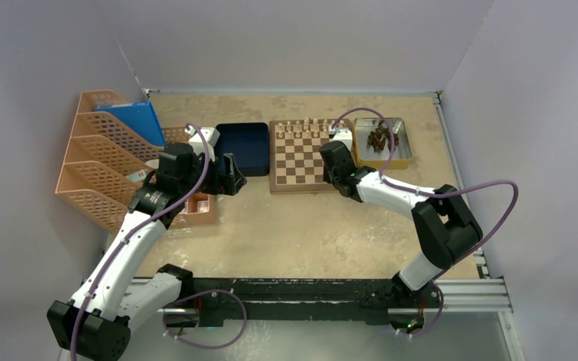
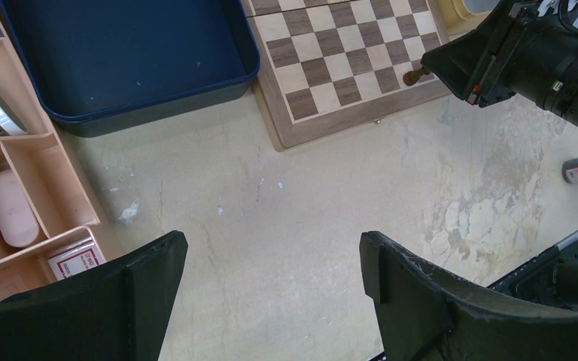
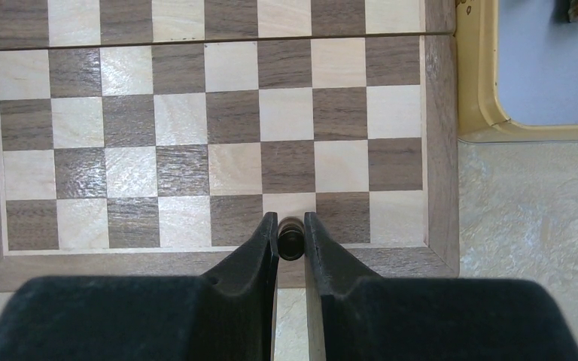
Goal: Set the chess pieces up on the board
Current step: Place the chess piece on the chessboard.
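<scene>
chess pieces (image 1: 380, 138) in dark brown lie heaped in the silver tray (image 1: 404, 150), just off the right edge of the board (image 3: 436, 150). light pieces (image 1: 308, 126) line the board's far edge. one dark piece (image 3: 291, 239) is pinched between the narrow fingers of the right gripper (image 3: 290, 224), at a light square on the board's near edge, towards its right corner. the left gripper (image 2: 271, 248) hangs with fingers spread wide above the table (image 2: 308, 195), near the blue tray (image 2: 120, 60).

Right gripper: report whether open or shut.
Shut. The right gripper pinches a dark chess piece between its fingers, above the board.
</scene>
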### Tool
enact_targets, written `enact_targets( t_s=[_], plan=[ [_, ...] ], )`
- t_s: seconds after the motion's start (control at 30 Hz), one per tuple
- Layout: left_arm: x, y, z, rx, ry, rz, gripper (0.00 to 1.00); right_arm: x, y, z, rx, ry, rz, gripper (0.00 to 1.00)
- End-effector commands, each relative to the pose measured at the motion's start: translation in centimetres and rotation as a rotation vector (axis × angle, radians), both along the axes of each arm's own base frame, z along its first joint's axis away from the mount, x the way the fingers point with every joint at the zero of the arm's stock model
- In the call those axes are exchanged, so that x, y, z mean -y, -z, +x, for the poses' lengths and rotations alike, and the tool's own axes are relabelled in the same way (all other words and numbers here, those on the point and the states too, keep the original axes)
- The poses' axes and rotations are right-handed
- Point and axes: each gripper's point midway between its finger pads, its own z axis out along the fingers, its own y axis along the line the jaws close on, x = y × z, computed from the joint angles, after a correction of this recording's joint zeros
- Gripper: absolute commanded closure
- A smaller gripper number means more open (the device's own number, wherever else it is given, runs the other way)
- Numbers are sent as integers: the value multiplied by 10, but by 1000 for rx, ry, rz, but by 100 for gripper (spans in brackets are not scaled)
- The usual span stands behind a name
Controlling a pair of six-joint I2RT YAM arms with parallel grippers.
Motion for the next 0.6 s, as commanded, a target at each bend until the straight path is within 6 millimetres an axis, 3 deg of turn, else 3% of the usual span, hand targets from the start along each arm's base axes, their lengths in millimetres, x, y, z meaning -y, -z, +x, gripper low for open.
enact_targets(
  t_s=[0.0,0.13,0.37,0.47,0.57],
  plan=[
    [4,-11,2,43,19,-18,15,0,-7,8,44,19,6,87],
    [4,-10,2,42,18,-16,15,-2,-6,7,37,14,5,84],
    [4,-11,3,47,14,-17,15,-2,-14,4,35,8,13,59],
    [4,-10,2,40,16,-16,15,-3,-15,5,30,4,12,56],
    [3,-11,2,44,13,-17,15,-4,-13,4,24,0,14,59]
  ],
)
